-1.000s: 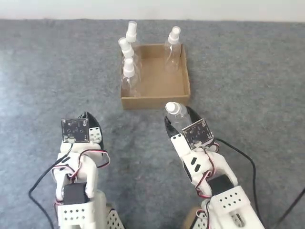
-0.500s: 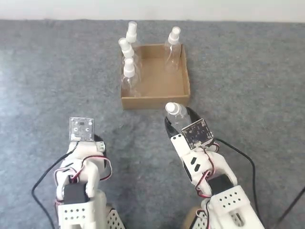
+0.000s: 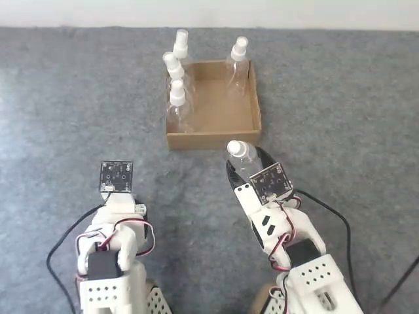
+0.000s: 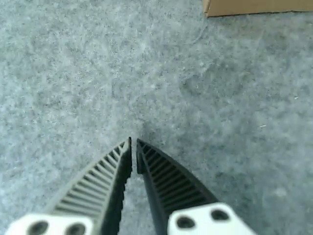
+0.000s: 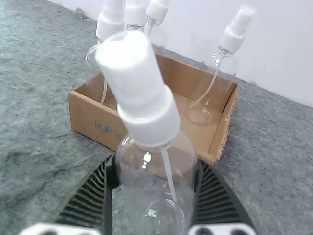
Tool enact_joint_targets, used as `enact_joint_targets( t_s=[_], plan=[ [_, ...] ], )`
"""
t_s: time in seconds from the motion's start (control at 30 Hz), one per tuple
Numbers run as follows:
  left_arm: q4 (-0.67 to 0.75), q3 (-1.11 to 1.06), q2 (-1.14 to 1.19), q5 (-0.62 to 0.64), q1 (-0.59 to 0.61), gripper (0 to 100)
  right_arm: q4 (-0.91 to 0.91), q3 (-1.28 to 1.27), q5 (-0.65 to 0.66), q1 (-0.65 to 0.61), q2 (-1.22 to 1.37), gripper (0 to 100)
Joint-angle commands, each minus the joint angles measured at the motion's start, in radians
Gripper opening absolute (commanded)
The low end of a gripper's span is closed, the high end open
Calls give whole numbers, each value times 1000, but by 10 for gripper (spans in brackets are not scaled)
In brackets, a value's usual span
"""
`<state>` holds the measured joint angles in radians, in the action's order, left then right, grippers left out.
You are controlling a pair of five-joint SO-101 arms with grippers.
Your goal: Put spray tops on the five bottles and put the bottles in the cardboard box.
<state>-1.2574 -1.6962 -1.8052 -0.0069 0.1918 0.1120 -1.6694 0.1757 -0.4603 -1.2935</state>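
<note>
High view: the grey counter [image 3: 340, 98] carries the cardboard box [image 3: 213, 139], which stands open-topped ahead of both arms, near the right arm, so a short forward reach should deliver into it.

Four capped bottles stand upright inside the box. Three line the wall on the left arm's side [image 3: 178, 108] [image 3: 174, 70] [image 3: 180, 46], and one stands in the far corner on the right arm's side [image 3: 237, 65]. This grouping leaves the middle and near right of the box floor bare, probably the space for the last bottle.

The fifth bottle [image 3: 241, 156] is held just short of the box's near wall. The right claw [image 5: 154, 171] is clamped on its clear body, one ribbed finger on each side, with the grip high on the body. The bottle leans slightly towards the box. Its white spray top [image 5: 139, 93] is seated on the neck, so capping appears complete and only the transfer remains.

The left claw [image 4: 133, 147] has its fingers together with nothing between them, pointed at bare counter well short of the box. No loose bottle or top lies near it, so it is likely parked.
</note>
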Motion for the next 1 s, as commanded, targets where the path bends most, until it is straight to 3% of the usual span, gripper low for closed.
enact_joint_targets(
  t_s=[0.0, 0.5, 0.77, 0.97],
  plan=[
    [-3, 12, -15, -3, 3, 13, 5, -20, 8, 12, -21, 38],
    [-3, 12, -15, -3, 3, 13, 21, -5, 9, 12, -21, 37],
    [-3, 12, -15, -3, 3, 13, 277, 140, 8, 12, -21, 37],
    [-3, 12, -15, -3, 3, 13, 360, 196, 8, 12, -21, 37]
  ],
)
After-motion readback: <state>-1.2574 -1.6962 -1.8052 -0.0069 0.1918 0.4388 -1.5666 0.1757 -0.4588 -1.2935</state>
